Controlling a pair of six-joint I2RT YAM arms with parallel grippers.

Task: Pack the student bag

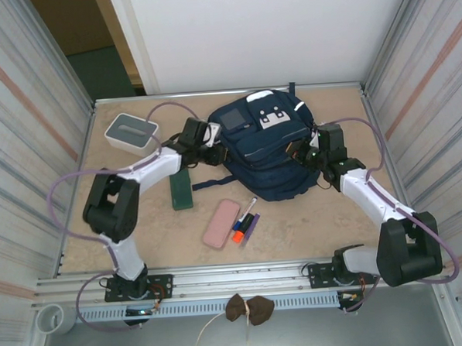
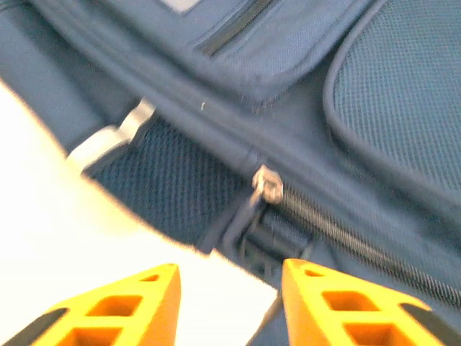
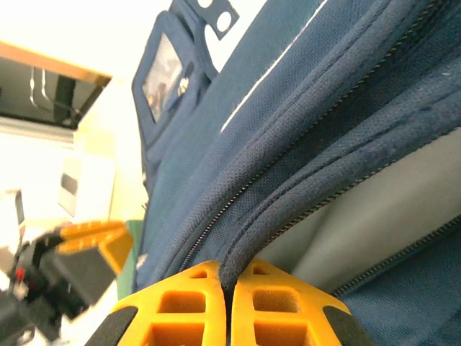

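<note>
Navy student bag [image 1: 264, 148] lies flat at rear-centre of table [image 1: 311, 223], between both arms. Left gripper [image 2: 229, 270] at bag's left side, jaws apart, nothing between them, zipper pull [image 2: 268, 184] just ahead. Right gripper [image 3: 229, 277] at bag's right side, jaws pinched tight on rim of bag's opening

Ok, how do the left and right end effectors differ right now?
The left end effector is open with nothing between its fingers; the right end effector is shut, pinching a seam of the student bag. The left faces a zipper pull without touching it; the right grips fabric. Both have orange fingers and sit at opposite sides of the bag.
</note>
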